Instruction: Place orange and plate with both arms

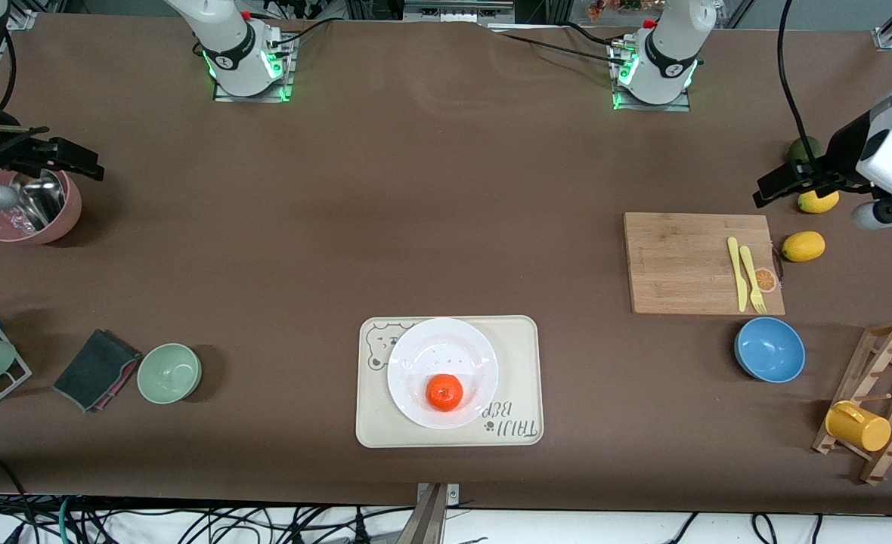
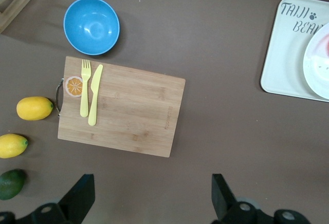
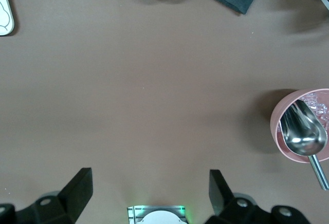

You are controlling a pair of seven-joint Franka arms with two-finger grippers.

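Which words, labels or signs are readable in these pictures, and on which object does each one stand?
"TAIJI BEAR": printed with a small paw mark on a corner of the cream tray, under the plate holding the orange; the last letter is partly covered by the plate.
Cutting board: a faint stamp near one edge, too small to read; the round sticker shows an orange slice, no words.
No other text is legible.

Glossy white plate, dimpled orange, wooden cutting board, shiny metal scoop
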